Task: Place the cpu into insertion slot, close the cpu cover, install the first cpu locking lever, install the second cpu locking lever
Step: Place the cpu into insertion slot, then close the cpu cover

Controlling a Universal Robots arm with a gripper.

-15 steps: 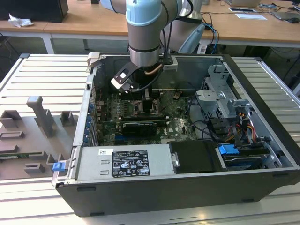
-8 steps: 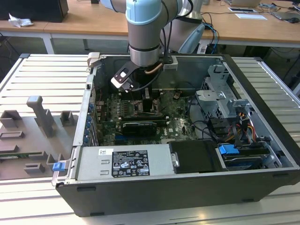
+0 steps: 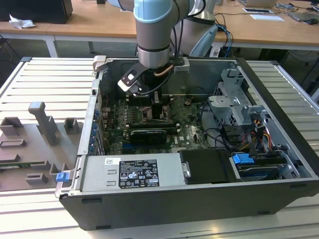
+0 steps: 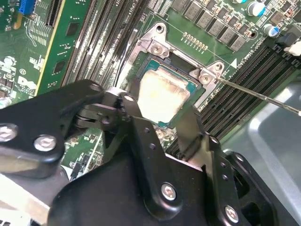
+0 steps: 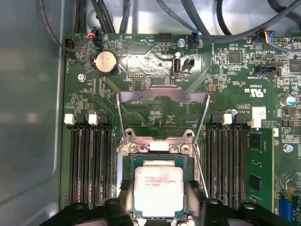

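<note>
The claw [image 5: 160, 206] is down inside the open computer case [image 3: 164, 211]. Its two fingers [image 5: 126, 202] are open beside opposite edges of the cpu [image 5: 158, 188], so it is not clamped on it. The cpu is directly over the socket [image 5: 141, 147] and low in its frame. I cannot tell if it is fully seated or a little above the contacts. The cpu cover [image 5: 162, 97] stands open, tilted up behind the socket, and a thin locking lever [image 4: 258, 96] sticks out free to the side. The main risk, in my judgement, is a small tilt or shift of the cpu. If one corner goes in first, the cpu may sit crooked on the contacts and damage them. A finger could also catch on the socket frame, because the gap at each side is narrow. The memory slots [image 5: 91, 165] run close along both sides of the socket, so there is little room sideways, and the free room is upward. The case walls are well apart from the claw. The case itself lies on a ribbed worktop [image 3: 45, 79].
</note>
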